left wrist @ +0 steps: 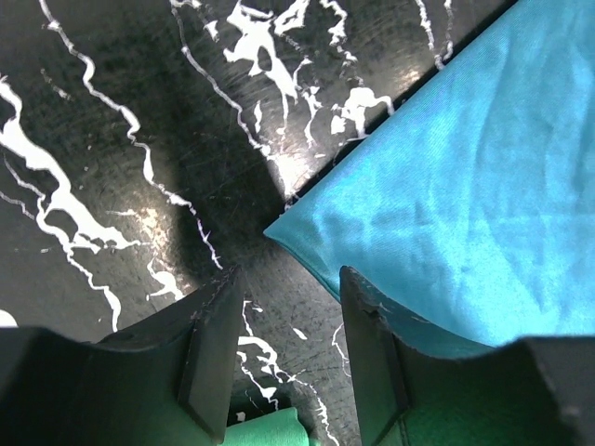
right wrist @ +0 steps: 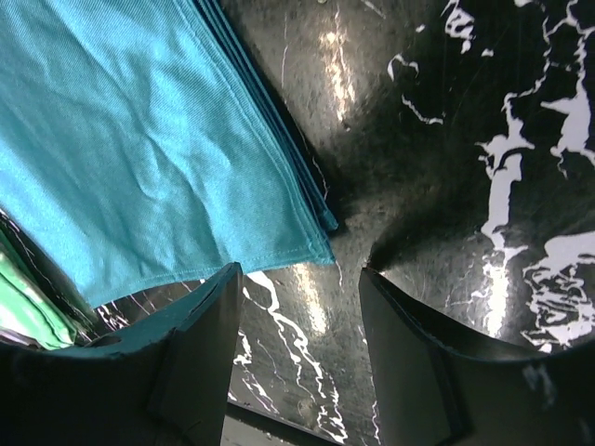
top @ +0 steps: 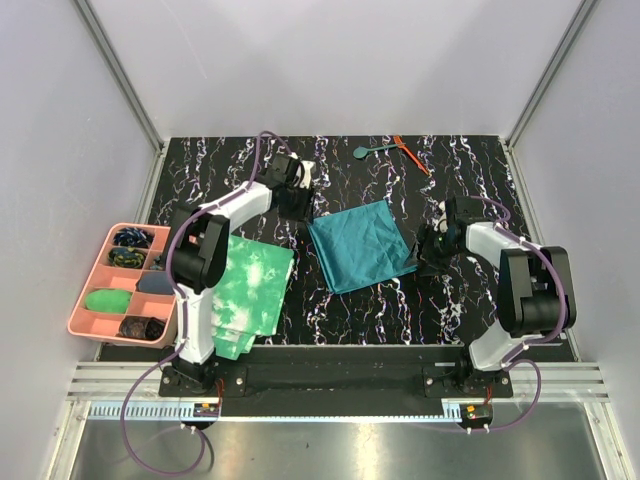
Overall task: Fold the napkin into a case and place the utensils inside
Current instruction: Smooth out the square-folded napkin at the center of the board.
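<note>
Black marbled tabletop (top: 230,170) has the folded dark teal cloth napkin (top: 360,243) mid-table, right between both arms. Left gripper (left wrist: 290,279) jaws spread at its far-left corner, right gripper (right wrist: 299,274) jaws spread at its right corner, neither pinching anything. Teal plastic spoon (top: 370,150) and orange-red stick utensil (top: 410,155) lie well behind it

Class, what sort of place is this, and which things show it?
Likely a robotics lab test cell: left arm and right arm bolted at a black marbled table, plain walls on aluminium framing.

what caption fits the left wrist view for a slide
Left gripper, open, poised at a corner of the teal napkin on the black marbled table
</note>
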You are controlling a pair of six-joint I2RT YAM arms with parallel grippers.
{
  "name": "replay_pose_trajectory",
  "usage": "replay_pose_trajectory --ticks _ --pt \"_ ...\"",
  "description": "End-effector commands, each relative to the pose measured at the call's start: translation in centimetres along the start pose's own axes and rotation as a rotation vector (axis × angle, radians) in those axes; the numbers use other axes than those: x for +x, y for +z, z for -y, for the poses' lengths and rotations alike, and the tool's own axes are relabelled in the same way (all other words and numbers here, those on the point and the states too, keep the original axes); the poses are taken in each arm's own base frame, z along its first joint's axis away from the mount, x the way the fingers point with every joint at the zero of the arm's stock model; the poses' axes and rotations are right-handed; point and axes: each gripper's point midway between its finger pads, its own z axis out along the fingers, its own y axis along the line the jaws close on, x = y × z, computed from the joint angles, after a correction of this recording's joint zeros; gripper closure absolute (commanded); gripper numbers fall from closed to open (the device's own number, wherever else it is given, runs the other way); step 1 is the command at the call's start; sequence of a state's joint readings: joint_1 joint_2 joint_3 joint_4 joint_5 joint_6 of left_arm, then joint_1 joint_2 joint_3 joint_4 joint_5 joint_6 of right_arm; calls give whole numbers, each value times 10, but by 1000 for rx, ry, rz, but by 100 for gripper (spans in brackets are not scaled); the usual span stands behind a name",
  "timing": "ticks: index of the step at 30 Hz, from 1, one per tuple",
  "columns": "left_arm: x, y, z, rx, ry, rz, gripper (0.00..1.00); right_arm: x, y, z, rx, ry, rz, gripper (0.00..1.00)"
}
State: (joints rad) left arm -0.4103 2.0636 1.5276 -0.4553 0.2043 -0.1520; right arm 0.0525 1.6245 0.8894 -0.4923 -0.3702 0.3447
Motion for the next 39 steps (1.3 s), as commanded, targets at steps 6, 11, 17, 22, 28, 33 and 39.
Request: replay_pose_trajectory --ticks 6,11,17,22,28,33,39 --pt "-13 11 2 75 43 0 56 -17 5 -3 -25 15 39 48" --pt "-5 13 2 82 48 -26 74 -22 1 -1 -14 12 61 51" --pt "-3 10 15 142 34 -32 88 -26 -5 4 3 16 72 50" --pt "5 5 45 264 4 -47 92 -25 -20 7 31 14 106 49" --pt "18 -6 74 378 -74 -84 93 -19 -36 21 81 61 140 48" --pt "19 -8 80 378 -77 -77 93 -19 -37 28 108 63 149 50" --pt "7 -3 62 270 -87 -65 86 -33 -31 31 121 45 150 55"
